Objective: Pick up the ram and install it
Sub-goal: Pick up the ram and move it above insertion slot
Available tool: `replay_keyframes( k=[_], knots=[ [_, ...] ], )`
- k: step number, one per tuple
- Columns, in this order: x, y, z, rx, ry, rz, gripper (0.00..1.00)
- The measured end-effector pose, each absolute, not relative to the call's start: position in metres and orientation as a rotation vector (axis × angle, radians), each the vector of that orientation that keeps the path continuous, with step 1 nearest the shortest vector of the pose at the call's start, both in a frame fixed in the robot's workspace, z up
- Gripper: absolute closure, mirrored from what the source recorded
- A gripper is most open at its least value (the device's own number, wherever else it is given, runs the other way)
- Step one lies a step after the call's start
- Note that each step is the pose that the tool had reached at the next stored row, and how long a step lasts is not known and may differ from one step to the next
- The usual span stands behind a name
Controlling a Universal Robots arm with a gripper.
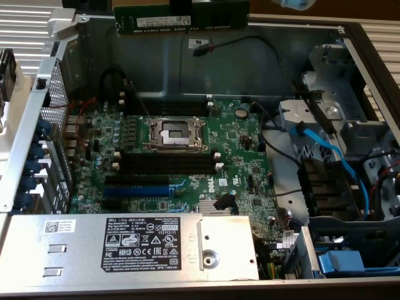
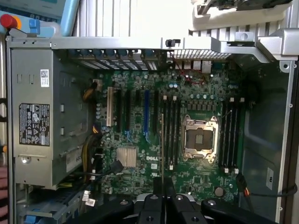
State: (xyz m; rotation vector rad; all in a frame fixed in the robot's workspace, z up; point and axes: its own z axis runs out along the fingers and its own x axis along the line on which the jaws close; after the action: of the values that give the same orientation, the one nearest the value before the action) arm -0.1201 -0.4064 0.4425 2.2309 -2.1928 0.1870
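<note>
While tight on ram (image 1: pixel 181 19), fingers (image 2: pixel 157 186) aloft.

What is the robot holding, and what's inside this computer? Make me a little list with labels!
holding: the ram, a green stick with a white label
gripper: shut on the ram
where the ram is: up above the open computer case, not in any slot yet
black slots: long, look empty, beside the silver socket
blue slot: looks empty too
silver box: at the case's edge, with a black sticker on it
</note>
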Motion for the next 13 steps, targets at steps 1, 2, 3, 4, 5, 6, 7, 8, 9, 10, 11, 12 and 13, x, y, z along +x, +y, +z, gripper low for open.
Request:
replay_keyframes(
  k=[1,2,3,4,5,6,7,8,9,10,11,12,13],
  knots=[
    [-0.1201,-0.4064,0.4423,2.230,-2.198,0.183,0.88],
    [-0.1201,-0.4064,0.4423,2.229,-2.199,0.183,0.88],
    [-0.1201,-0.4064,0.4423,2.229,-2.199,0.183,0.88],
    [-0.1202,-0.4064,0.4423,2.229,-2.199,0.183,0.88],
    [-0.1202,-0.4064,0.4423,2.229,-2.199,0.183,0.88],
    [-0.1202,-0.4062,0.4422,2.229,-2.200,0.183,0.88],
    [-0.1203,-0.4056,0.4416,2.229,-2.199,0.183,0.88],
    [-0.1208,-0.4053,0.4405,2.229,-2.200,0.183,0.88],
    [-0.1213,-0.4053,0.4397,2.229,-2.203,0.180,0.88],
    [-0.1217,-0.4053,0.4394,2.231,-2.207,0.173,0.88],
    [-0.1222,-0.4052,0.4390,2.232,-2.216,0.163,0.88],
    [-0.1227,-0.4052,0.4385,2.233,-2.223,0.155,0.88],
    [-0.1229,-0.4052,0.4383,2.234,-2.226,0.151,0.88]
  ],
)
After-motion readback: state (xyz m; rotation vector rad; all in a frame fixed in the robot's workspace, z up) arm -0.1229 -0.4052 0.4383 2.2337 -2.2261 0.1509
